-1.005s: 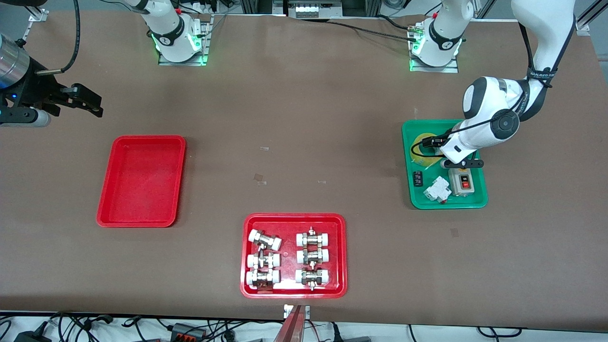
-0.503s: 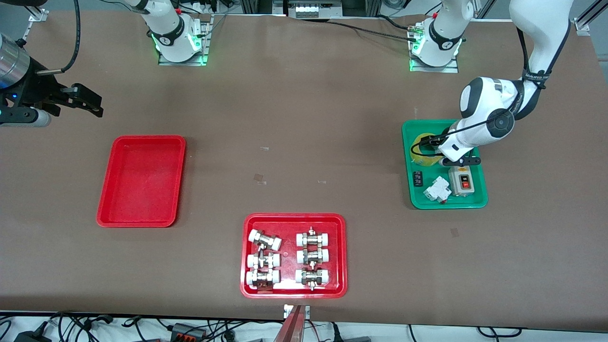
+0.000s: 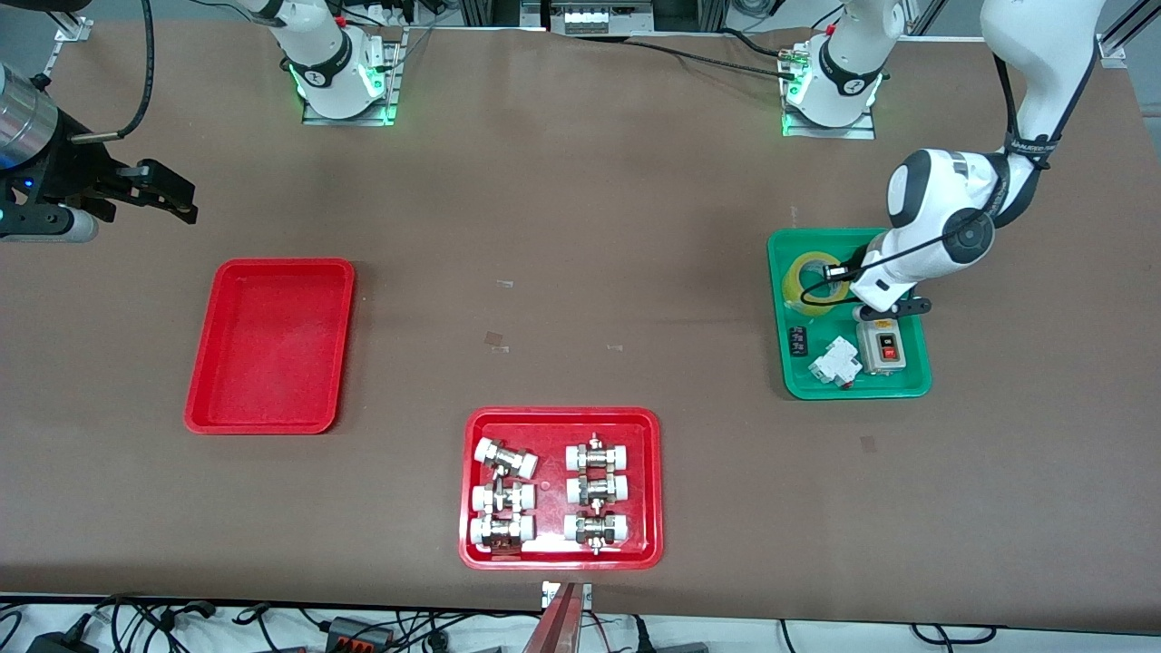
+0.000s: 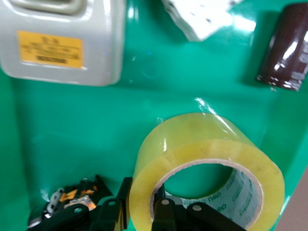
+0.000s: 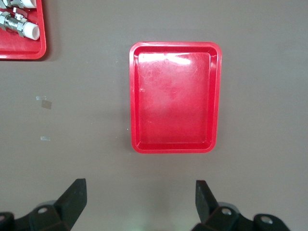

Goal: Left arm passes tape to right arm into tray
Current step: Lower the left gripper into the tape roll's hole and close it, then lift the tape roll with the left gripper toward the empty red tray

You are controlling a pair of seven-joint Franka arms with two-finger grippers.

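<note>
The tape (image 3: 810,277) is a yellowish roll in the green tray (image 3: 778,363), at that tray's end farther from the front camera. My left gripper (image 3: 840,273) is closing on the roll's wall, one finger inside the core and one outside, as the left wrist view shows (image 4: 142,198). In that view the tape (image 4: 207,149) stands tilted over the green floor. The plain red tray (image 3: 205,345) lies empty toward the right arm's end of the table. My right gripper (image 3: 172,195) is open and empty in the air beside it; the right wrist view (image 5: 141,192) shows the tray (image 5: 134,96).
The green tray also holds a grey switch box (image 3: 882,349), a white breaker (image 3: 834,363) and a small black part (image 3: 798,340). A wider red tray (image 3: 471,490) of white-capped fittings sits near the front edge, mid-table.
My left wrist has shifted toward the left arm's end of the table and the tape now shows more fully as a ring. The right arm has not moved.
</note>
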